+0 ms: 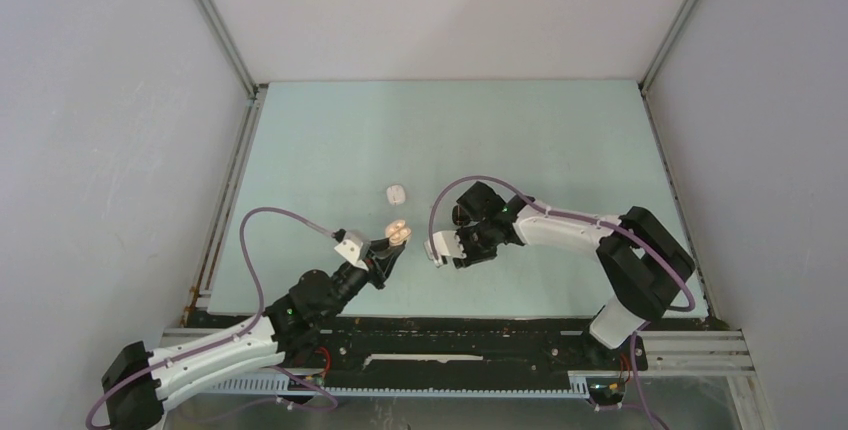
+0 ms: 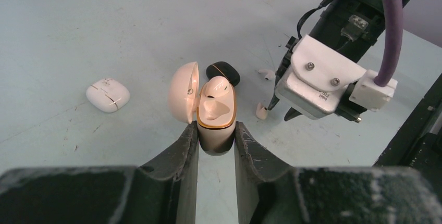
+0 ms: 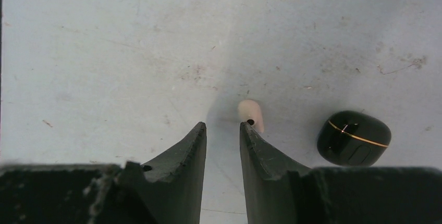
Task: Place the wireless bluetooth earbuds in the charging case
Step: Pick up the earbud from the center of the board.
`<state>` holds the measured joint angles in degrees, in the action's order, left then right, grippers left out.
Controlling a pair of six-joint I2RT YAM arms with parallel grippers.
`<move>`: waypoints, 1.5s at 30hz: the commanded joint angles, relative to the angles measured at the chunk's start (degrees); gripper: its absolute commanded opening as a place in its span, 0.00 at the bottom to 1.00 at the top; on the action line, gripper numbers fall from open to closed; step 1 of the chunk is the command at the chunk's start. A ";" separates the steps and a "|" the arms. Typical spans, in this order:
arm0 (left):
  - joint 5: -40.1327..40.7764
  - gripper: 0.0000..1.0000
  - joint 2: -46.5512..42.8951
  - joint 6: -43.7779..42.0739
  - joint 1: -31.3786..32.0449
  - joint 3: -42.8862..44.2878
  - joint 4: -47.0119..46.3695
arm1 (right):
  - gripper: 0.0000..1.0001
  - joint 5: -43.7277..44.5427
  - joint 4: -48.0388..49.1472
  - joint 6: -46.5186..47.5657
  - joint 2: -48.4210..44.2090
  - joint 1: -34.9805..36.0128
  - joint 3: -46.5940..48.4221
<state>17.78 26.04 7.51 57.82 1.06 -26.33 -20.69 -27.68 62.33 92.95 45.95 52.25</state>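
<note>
Left fingers [image 2: 188, 148] clamp the open cream, gold-rimmed charging case [image 2: 216, 112]. Right fingers [image 3: 197, 148], narrowly parted and empty, hover just beside a tiny whitish plastic earbud [image 3: 250, 113] on the pale surface [image 3: 104, 52], near a glossy black rounded case [image 3: 354, 138]. Pickup is in hand, I judge: next, shift over the bud and close.

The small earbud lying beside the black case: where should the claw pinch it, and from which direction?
Probably across its narrow middle, coming from above. The earbud lies flat on the table, longer than wide, so fingers closing on its long sides should catch it. The black case sits apart, leaving room. The right gripper, open, hovers just beside it.
</note>
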 commanded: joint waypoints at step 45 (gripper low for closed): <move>0.70 0.00 -1.88 1.02 -0.16 -0.71 -0.57 | 0.16 4.19 -8.11 -2.12 12.65 1.53 11.11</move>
<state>17.98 24.58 7.66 57.82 0.73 -25.69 -17.21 -31.92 61.30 102.74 47.55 62.15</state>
